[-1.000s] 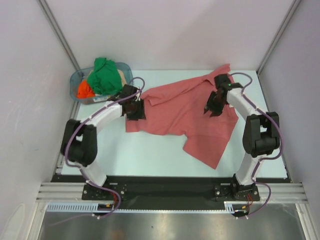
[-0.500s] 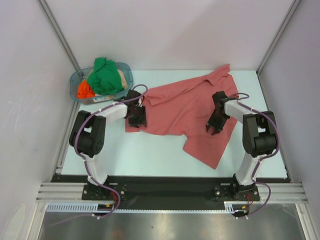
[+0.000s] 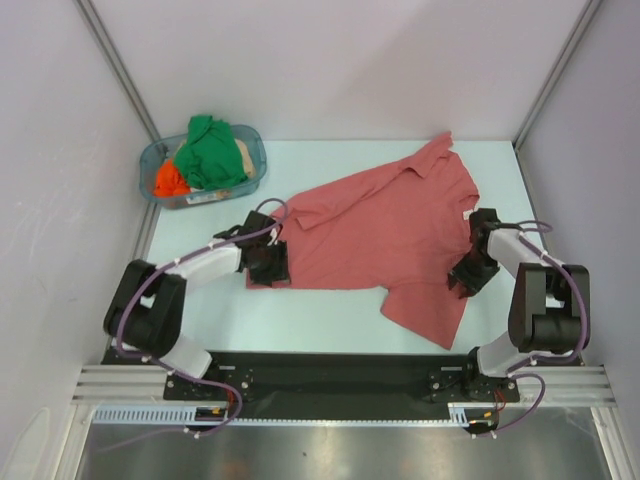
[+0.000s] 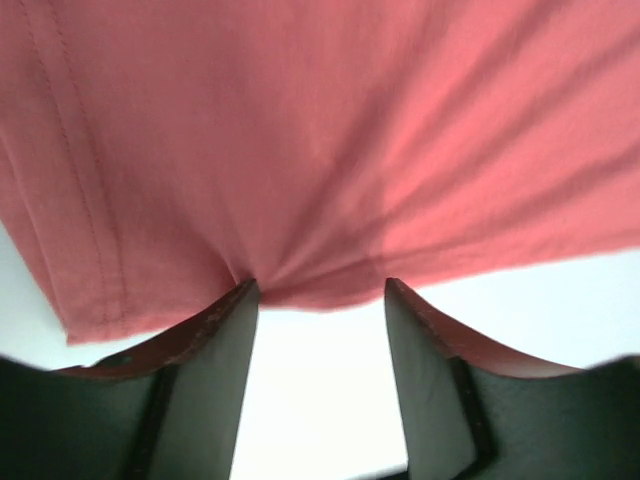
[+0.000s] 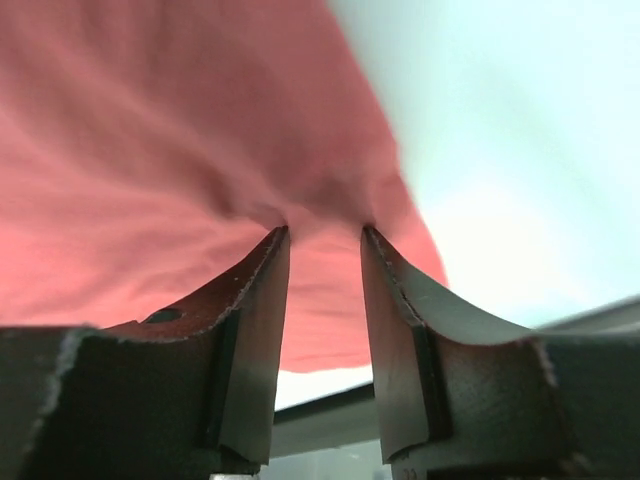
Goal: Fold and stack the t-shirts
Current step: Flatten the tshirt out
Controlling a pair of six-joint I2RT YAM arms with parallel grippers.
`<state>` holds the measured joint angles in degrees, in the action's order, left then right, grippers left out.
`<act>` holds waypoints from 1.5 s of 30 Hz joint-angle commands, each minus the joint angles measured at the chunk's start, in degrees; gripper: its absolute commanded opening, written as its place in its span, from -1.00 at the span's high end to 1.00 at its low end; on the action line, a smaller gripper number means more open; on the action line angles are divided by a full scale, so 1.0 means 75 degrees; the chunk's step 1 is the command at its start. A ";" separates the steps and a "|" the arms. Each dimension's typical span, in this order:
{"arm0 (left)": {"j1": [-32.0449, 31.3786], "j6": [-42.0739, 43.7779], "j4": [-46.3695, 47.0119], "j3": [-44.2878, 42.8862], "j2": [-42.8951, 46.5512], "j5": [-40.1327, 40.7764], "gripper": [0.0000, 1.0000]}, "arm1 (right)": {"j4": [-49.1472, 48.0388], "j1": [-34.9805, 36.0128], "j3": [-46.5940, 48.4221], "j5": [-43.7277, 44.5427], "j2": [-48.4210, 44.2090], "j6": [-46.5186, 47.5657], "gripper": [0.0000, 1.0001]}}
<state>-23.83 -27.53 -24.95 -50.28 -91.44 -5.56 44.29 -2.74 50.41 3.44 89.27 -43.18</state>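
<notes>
The large salmon-red t-shirt [image 3: 380,220] lies spread across the middle of the table, with a small white tag [image 3: 467,218] near its right edge. My left gripper [image 3: 270,265] is at the shirt's near-left corner, and cloth [image 4: 320,130] puckers between its fingertips [image 4: 320,290]. My right gripper [image 3: 468,277] is at the shirt's right edge, its jaws narrow, with cloth [image 5: 150,150] lying loose under the tips [image 5: 323,232]. Green [image 3: 210,150], orange [image 3: 168,182] and beige [image 3: 241,156] shirts sit piled in the tub.
The clear blue-tinted tub [image 3: 256,140] stands at the back left corner. White walls and metal posts close in the table on three sides. The black base rail [image 3: 320,370] runs along the near edge.
Both grippers have moved toward the near edge, the right one also outward to the right. The salmon-red shirt came with them and now lies wider and flatter.
</notes>
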 commanded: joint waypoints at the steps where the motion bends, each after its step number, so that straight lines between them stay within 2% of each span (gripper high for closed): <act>1: -0.0091 -0.0197 -0.0938 0.0540 0.1033 -0.0266 -0.22 | 0.0375 0.0095 0.0250 -0.0069 -0.0547 0.0937 0.17; 3: -0.0126 -0.0139 -0.1056 0.0308 0.1769 -0.0476 -0.37 | 0.0539 0.0643 0.0683 -0.0119 -0.0793 0.1220 0.12; 5: -0.0185 -0.0103 -0.1406 0.0003 0.2159 -0.0280 -0.40 | 0.0737 0.0904 0.0883 0.0021 -0.1166 0.1374 0.06; 9: -0.0080 -0.0546 -0.2274 -0.0608 0.2640 0.0377 -0.36 | 0.0774 0.0636 0.0802 -0.0880 -0.1544 0.1585 0.01; 16: 0.1559 -0.1380 -0.1725 0.0797 0.3344 -0.0137 -0.24 | 0.0961 0.0518 0.0556 -0.1677 -0.1965 0.1539 0.01; 20: 0.1935 -0.1661 -0.1443 0.1114 0.2924 0.0027 -0.22 | 0.1020 0.0553 0.0474 -0.1877 -0.2106 0.1597 0.01; 23: 0.1936 -0.2175 -0.1478 0.0998 0.2152 0.0190 -0.24 | 0.1090 0.0518 0.0415 -0.1900 -0.2270 0.1679 0.01; 30: 0.1936 -0.2833 -0.1068 0.1056 0.1681 0.0730 -0.15 | 0.1079 0.0424 0.0286 -0.1959 -0.2388 0.1913 0.01; 35: 0.1936 -0.2752 -0.0962 0.0799 0.1130 0.1140 -0.05 | 0.1090 0.0202 0.0251 -0.2006 -0.2364 0.2019 0.01; 42: 0.1936 -0.2939 -0.0834 0.1009 0.0825 0.1222 -0.04 | 0.1090 0.0108 0.0274 -0.2029 -0.2423 0.2042 0.01; 45: 0.1924 -0.2880 -0.0717 0.1021 0.0603 0.1234 0.05 | 0.1090 0.0085 0.0228 -0.2041 -0.2411 0.2077 0.00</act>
<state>-9.61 -48.07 -33.17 -43.11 -83.83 1.61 52.10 -1.72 52.34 -11.07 72.44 -28.60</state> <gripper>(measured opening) 0.486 0.497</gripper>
